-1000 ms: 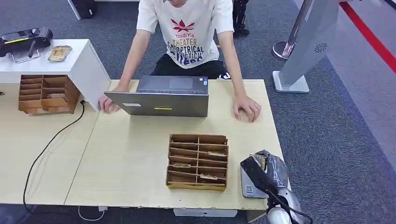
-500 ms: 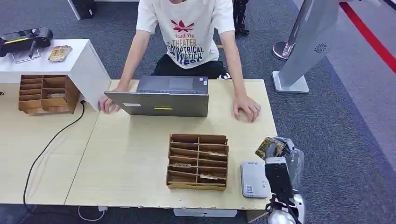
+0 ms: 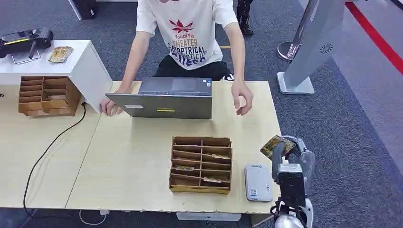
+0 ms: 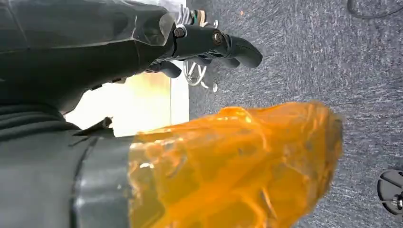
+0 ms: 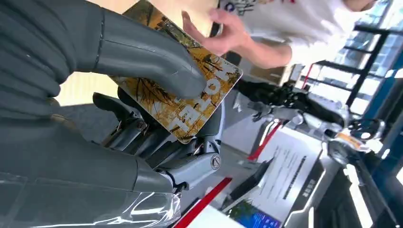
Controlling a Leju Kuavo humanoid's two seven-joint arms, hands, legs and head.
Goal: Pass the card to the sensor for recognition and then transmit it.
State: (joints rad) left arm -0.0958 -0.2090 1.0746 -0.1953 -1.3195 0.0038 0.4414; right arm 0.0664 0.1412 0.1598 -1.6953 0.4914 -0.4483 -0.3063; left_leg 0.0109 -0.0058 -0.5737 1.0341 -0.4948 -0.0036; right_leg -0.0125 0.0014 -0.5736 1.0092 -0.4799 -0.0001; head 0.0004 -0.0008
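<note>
Person's hand now lifted; card yellow-patterned.

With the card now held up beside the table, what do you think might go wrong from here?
1. The right robot hand pinches the card near one end under its thumb, so it might slip during the handover.
2. The person's hand is raised off the table, apart from the card; a mistimed release could drop it past the table edge.

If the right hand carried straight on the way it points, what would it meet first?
Probably the person's raised hand. The right hand holds the card pointed up-table toward it, with only bare table between; depth is uncertain.
</note>
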